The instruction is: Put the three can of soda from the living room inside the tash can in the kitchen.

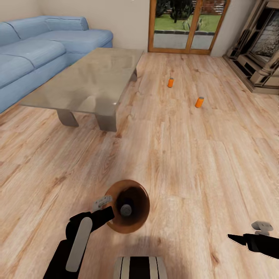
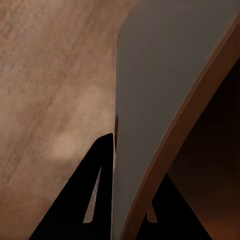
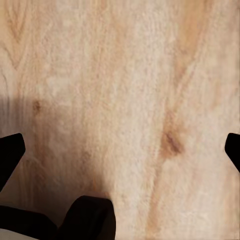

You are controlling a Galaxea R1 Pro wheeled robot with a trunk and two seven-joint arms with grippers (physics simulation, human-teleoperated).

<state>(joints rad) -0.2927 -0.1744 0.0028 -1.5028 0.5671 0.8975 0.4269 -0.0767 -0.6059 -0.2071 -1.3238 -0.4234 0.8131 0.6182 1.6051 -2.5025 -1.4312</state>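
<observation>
**A:** Largest first: how will the tash can (image 1: pixel 136 193) handle?

**B:** I'd judge it stiff and light for its width. The left gripper (image 1: pixel 108 211) is clamped on its rim at nine o'clock; the left wrist view shows the wall (image 2: pixel 150 100) pinched between the fingers (image 2: pixel 95 190). A grey can top (image 1: pixel 126 210) sits inside it, so it may swing.

**A:** And the room?

**B:** The blue sofa (image 1: pixel 38 50) lies at ten o'clock, the low table (image 1: pixel 89 77) at eleven, the fireplace (image 1: pixel 263 50) at two. None stands in the way; plank floor (image 1: pixel 174 155) runs ahead.

**A:** The smaller things?

**B:** Two soda cans on the floor around one o'clock, the upright one (image 1: pixel 170 82) farther, the tilted one (image 1: pixel 199 102) nearer. Thin, smooth, likely slippery: grip mid-body. The right gripper (image 3: pixel 120 145) hangs with fingers wide apart, holding nothing.
</observation>
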